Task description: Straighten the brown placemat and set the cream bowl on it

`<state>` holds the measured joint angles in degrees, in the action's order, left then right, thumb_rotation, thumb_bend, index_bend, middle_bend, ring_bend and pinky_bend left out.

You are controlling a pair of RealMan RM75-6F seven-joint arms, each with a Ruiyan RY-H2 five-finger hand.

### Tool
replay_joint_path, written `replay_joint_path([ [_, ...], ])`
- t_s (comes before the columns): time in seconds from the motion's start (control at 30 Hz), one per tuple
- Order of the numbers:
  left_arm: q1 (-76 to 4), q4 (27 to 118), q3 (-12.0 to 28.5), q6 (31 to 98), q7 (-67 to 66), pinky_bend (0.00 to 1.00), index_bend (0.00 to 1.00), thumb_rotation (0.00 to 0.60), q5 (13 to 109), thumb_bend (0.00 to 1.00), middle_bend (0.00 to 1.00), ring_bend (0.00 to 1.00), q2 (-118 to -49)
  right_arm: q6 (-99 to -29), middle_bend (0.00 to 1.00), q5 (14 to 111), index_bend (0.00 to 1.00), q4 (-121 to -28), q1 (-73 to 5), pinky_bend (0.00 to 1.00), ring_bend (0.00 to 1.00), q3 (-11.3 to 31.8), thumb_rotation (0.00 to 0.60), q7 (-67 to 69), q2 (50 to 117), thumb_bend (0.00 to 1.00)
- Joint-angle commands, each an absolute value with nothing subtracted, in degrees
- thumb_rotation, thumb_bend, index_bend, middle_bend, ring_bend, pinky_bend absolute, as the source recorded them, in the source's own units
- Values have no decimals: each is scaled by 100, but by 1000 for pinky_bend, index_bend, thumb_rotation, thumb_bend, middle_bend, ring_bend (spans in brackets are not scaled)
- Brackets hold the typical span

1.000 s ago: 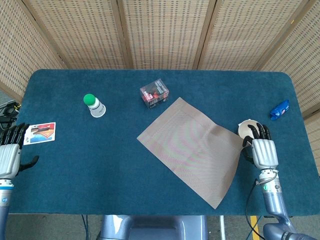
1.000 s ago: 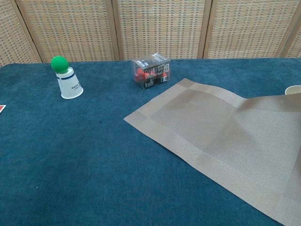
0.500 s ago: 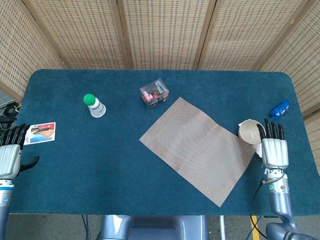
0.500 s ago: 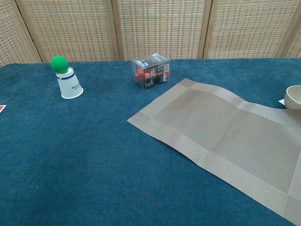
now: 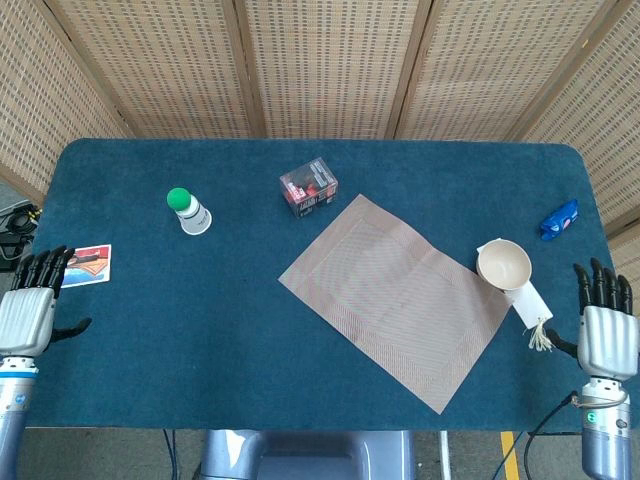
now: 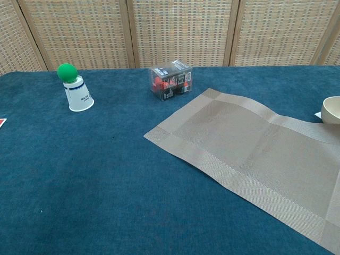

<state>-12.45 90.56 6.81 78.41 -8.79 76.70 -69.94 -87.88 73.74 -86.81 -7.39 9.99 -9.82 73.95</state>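
Observation:
The brown placemat [image 5: 400, 298] [image 6: 255, 156] lies flat on the blue table, turned at an angle to the table edges. The cream bowl [image 5: 504, 264] [image 6: 332, 109] stands upright just off the mat's right corner, on a white tag [image 5: 530, 305]. My right hand [image 5: 604, 334] is at the table's right front edge, fingers spread and holding nothing, apart from the bowl. My left hand [image 5: 32, 308] hovers at the left front edge, also spread and holding nothing. Neither hand shows in the chest view.
An upturned paper cup [image 6: 75, 88] with a green ball [image 5: 187, 211] stands at the back left. A clear box [image 5: 309, 186] [image 6: 171, 79] sits behind the mat. A picture card [image 5: 85, 266] lies by the left hand, a blue object [image 5: 560, 218] at far right.
The right hand let go of the mat's right corner and drew back to the right front edge. The mat flattened and the bowl is now fully uncovered. The left hand barely shifted.

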Motion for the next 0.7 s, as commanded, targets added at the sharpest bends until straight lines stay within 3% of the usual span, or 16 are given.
replay_joint_path([
  [0.03, -1331, 9140, 696, 7763, -957, 0, 0, 600, 7707, 110, 0, 0, -7008, -8956, 0, 7570, 101, -8801, -598, 0, 0, 1003, 600, -667, 7163, 155],
  [0.23, -1864, 9410, 871, 7314, -1638, 0, 0, 600, 7766, 129, 0, 0, -7116, -8998, 0, 7615, 101, -8842, -481, 0, 0, 1087, 600, -108, 6846, 155],
  [0.7, -3300, 9204, 1313, 6153, -3180, 0, 3, 600, 7264, 102, 0, 0, -8189, -8860, 0, 7733, 102, -9053, -411, 0, 0, 1109, 600, 531, 6462, 155],
])
